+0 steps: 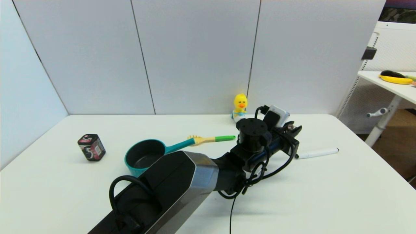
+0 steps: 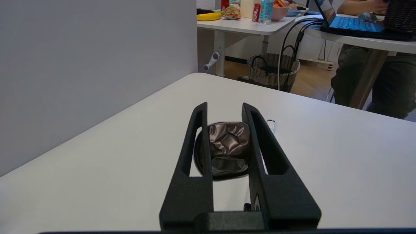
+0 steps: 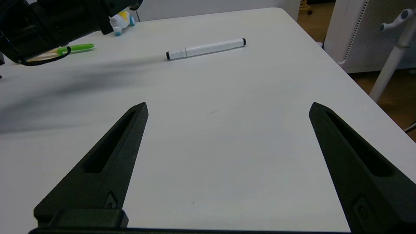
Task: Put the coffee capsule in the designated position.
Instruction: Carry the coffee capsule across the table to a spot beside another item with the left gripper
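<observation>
Gripping: we find the left claw [image 2: 226, 112] clenched on the coffee capsule [image 2: 228, 143], low over the worktop [image 2: 341, 156] near the white marker [image 1: 317, 153].
Risk: we judge its crumpled foil may slip or crush.
Right claw [image 3: 227, 105]: released, idle.

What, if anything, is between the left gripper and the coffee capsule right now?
Nothing visible. The left gripper already has the coffee capsule squeezed between its fingers, above the white table. The right gripper is open and apart from it.
</observation>
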You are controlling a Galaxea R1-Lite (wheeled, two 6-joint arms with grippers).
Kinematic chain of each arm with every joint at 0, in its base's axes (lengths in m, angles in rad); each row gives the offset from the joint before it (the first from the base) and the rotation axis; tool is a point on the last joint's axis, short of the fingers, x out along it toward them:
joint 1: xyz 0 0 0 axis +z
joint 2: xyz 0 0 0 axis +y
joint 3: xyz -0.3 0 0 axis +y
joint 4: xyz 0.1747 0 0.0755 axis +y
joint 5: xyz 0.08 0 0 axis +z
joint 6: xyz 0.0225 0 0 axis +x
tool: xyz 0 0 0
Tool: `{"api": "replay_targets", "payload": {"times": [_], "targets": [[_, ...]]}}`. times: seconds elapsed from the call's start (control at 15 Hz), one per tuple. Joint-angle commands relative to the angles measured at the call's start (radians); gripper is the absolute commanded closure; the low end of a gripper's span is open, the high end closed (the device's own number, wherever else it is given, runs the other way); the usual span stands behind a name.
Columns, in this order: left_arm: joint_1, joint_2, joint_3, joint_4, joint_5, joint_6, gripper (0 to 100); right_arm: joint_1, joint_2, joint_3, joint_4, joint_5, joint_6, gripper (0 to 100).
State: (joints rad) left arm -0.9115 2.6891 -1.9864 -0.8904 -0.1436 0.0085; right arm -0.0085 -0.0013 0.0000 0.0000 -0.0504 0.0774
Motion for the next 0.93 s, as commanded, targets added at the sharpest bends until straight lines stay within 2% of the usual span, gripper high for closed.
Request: {"api": "replay_targets", "payload": {"times": [0.07,0.47,0.53,0.93], "targets": [[0.0,0.003,0.0,-0.005,-0.001,-0.001,100,0.001,0.001,0.002,0.0,0.0,0.001,0],[0.0,0.008,0.0,-0.008,-0.001,-0.002,100,-0.001,0.001,0.0,0.0,0.0,0.001,0],[0.0,0.008,0.0,-0.008,-0.002,-0.005,0,-0.001,0.001,0.0,0.0,0.0,0.001,0],[0.0,0.012,0.0,-0.008,-0.002,-0.001,0,0.001,0.001,0.0,0.0,0.0,0.001,0]]}}
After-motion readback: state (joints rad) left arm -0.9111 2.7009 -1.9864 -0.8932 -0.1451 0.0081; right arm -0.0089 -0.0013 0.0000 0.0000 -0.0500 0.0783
